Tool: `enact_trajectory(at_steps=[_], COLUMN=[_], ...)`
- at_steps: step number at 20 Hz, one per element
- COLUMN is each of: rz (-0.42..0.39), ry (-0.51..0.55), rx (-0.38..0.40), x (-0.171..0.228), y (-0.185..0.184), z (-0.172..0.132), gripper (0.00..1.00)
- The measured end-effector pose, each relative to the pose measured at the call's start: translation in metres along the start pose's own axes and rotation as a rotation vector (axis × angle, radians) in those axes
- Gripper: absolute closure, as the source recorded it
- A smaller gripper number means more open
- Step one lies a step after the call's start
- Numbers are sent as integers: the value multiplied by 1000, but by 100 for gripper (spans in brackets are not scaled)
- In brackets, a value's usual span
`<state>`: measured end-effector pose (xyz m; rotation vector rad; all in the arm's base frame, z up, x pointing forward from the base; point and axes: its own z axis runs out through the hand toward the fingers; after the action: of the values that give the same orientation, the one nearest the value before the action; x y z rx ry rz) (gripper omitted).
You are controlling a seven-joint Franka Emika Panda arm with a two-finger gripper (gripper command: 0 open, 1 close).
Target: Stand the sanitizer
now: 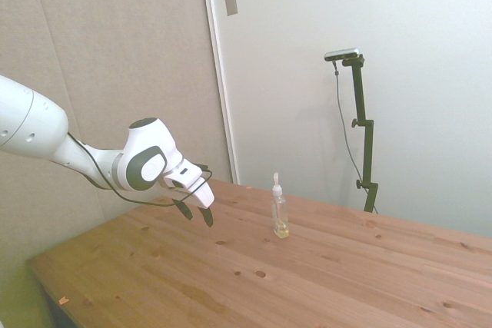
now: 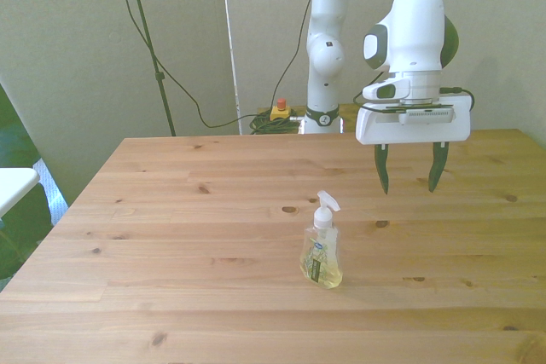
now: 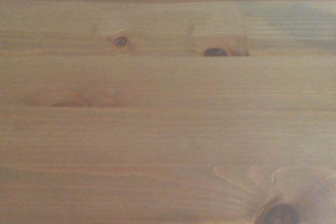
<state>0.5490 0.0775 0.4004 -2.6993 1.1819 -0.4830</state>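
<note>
Standing upright near the middle of the desk (image 2: 171,210), the sanitizer (image 2: 321,253) already rests on its base, pump nozzle on top. To the front view's right of the bottle and farther back, the end effector (image 2: 409,168) hangs above the wood, well apart from the bottle, fingers spread and empty. Judging by its slim clear plastic and low yellowish fill, the bottle looks light, tippy and somewhat slick; its flat body below the pump seems the safest hold. Its white label carries print too small to read
</note>
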Motion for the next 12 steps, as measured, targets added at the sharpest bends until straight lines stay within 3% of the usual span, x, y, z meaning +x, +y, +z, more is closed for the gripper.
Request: enact_trajectory(at_steps=[8, 12], rz=[-76, -89], ry=[-95, -83], rx=[-68, -88], x=[-6, -10], y=[21, 38], z=[8, -1], gripper=[0, 0])
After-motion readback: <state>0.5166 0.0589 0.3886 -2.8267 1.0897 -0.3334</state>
